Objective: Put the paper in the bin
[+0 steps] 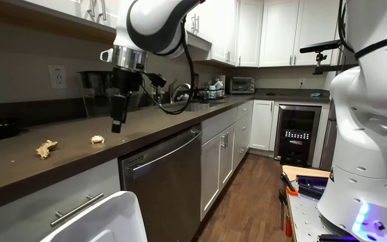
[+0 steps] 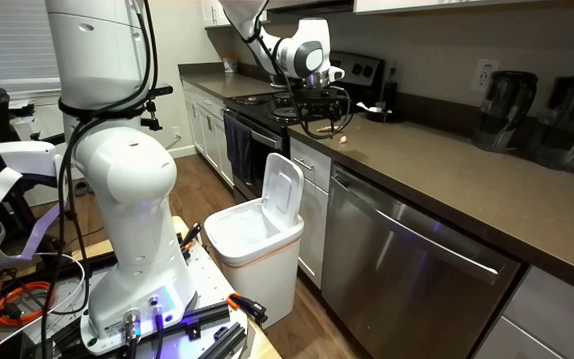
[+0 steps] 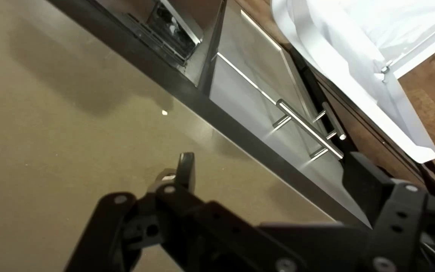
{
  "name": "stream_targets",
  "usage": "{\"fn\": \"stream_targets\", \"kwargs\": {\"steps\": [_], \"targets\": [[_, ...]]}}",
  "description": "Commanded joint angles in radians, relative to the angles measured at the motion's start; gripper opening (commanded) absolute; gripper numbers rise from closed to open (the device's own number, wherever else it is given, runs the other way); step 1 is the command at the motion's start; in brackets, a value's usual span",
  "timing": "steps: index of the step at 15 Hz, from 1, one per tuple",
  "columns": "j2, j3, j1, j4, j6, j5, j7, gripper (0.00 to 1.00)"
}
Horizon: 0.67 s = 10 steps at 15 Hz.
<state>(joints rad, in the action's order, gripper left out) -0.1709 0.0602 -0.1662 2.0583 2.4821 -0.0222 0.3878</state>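
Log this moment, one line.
claw: open, empty, above counter | crumpled tan piece: on counter | small pale lump: on counter | bin: open

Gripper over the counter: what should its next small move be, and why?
Probably shift the gripper sideways toward the small pale scrap before lowering. In an exterior view the scrap lies off to one side of the fingers; in the wrist view they stand apart, with the counter edge between them rather than the scrap. The bin already stands open.
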Motion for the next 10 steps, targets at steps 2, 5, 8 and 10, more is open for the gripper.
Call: {"fn": "stream_targets", "kwargs": {"steps": [2, 5, 8, 10], "targets": [[-0.052, 0.042, 0.045, -0.062, -0.013, 0.010, 0.009, 1.00], [-0.088, 0.044, 0.051, -0.097, -0.014, 0.012, 0.013, 1.00], [-0.089, 0.046, 0.051, -0.098, -0.014, 0.012, 0.013, 1.00], [-0.089, 0.047, 0.051, -0.099, -0.014, 0.012, 0.013, 1.00]]}}
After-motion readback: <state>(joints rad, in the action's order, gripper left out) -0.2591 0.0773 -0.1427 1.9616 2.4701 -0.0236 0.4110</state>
